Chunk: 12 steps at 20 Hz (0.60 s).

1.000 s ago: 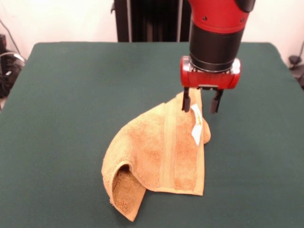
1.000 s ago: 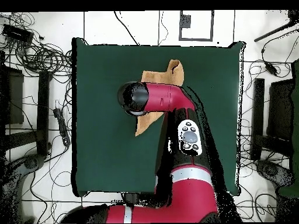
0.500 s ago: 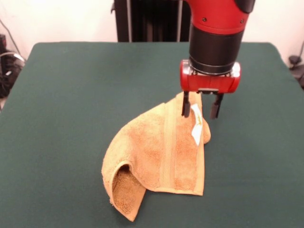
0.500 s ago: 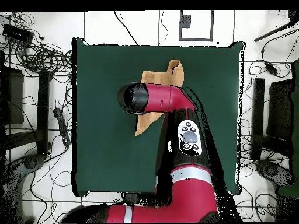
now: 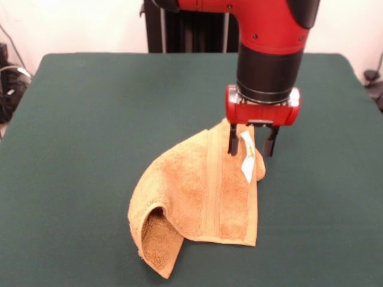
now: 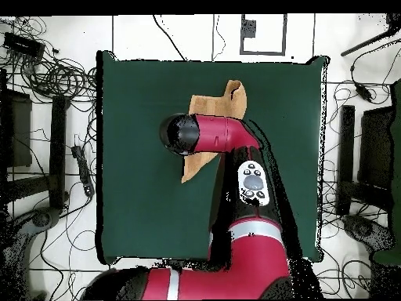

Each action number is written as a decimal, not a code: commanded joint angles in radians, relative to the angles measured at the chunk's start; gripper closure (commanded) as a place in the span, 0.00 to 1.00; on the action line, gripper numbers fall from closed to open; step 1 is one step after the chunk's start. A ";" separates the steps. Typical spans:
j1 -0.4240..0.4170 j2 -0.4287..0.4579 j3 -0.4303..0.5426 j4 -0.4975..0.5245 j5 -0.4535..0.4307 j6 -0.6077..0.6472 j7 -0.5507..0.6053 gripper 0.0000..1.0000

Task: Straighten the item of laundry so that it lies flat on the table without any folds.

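**Gripper poised over the towel's far corner**

The towel [image 5: 200, 200] lay crumpled near the middle of the table [image 5: 90, 119], toward the camera's side in the front view. It was not flat: its left edge curled over into a rounded fold, with a flap tucked under and poking out at the bottom left. A woven band ran lengthwise down the cloth, and a small white label [image 5: 247, 161] sat near the upper right edge.

The gripper [image 5: 251, 143] hung from the red and black arm [image 5: 269, 54], directly over the towel's far corner. Its two dark fingers [image 5: 231, 140] stood spread apart, one on each side of the corner by the label, with nothing gripped between them.

From overhead, the arm [image 6: 215, 133] covered the middle of the towel [image 6: 223, 102], leaving cloth showing beyond it on either side.
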 commanded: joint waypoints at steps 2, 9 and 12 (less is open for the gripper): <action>0.013 0.131 0.060 0.045 -0.012 -0.040 0.099 0.00; 0.025 0.130 0.052 0.036 -0.007 -0.014 0.104 0.00; 0.023 0.122 0.051 0.043 -0.007 -0.009 0.102 0.00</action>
